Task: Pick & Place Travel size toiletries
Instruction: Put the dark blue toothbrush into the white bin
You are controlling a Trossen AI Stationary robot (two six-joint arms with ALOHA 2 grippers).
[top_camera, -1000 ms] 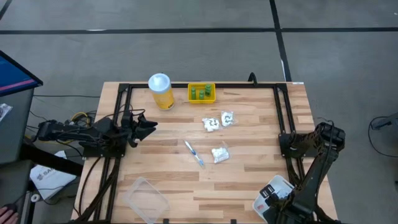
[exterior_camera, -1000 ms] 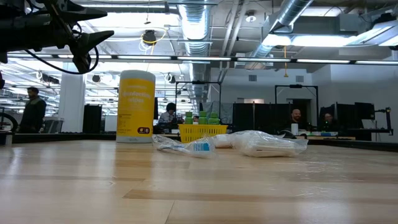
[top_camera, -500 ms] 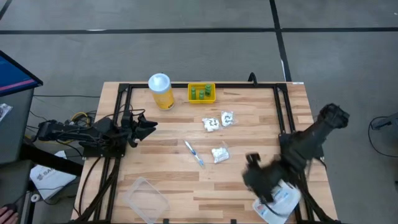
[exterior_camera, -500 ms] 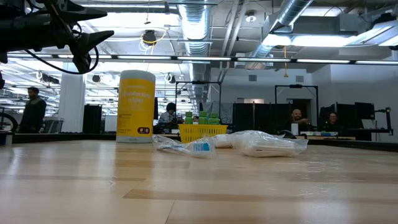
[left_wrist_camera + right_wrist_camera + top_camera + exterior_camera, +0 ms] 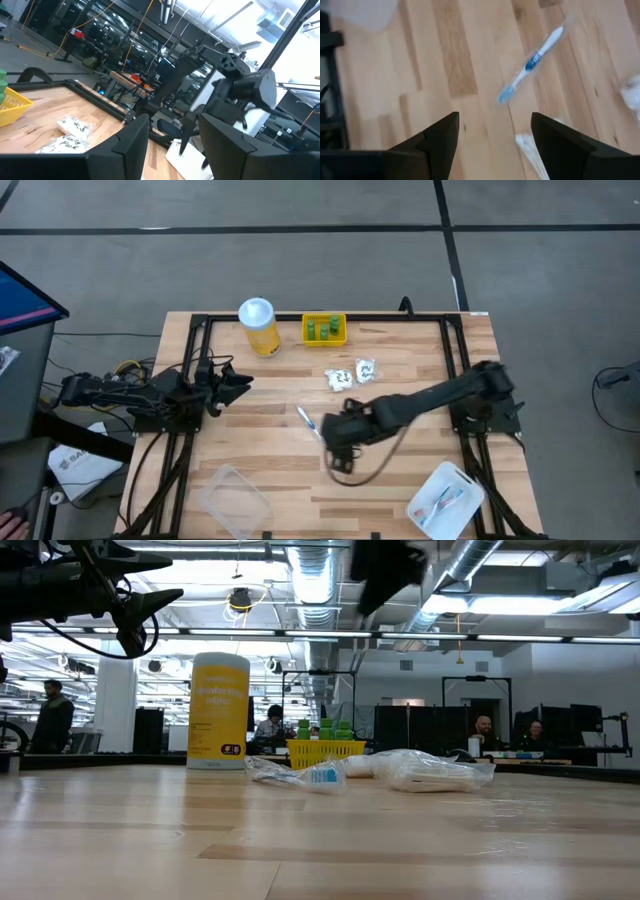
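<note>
The right claw [image 5: 338, 435], fingers spread and empty, hovers mid-frame above the worktop [image 5: 270, 465], just beside the blue-white toothbrush [image 5: 312, 426]. The left claw [image 5: 238, 383] waits open, centre-left.

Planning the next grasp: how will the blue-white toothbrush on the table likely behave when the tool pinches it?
The toothbrush looks thin and light, so it may skid on the smooth table if nudged. It lies flat, giving the open right tool little height to pinch. It seems to sit in a clear wrapper, which is probably slippery.
</note>
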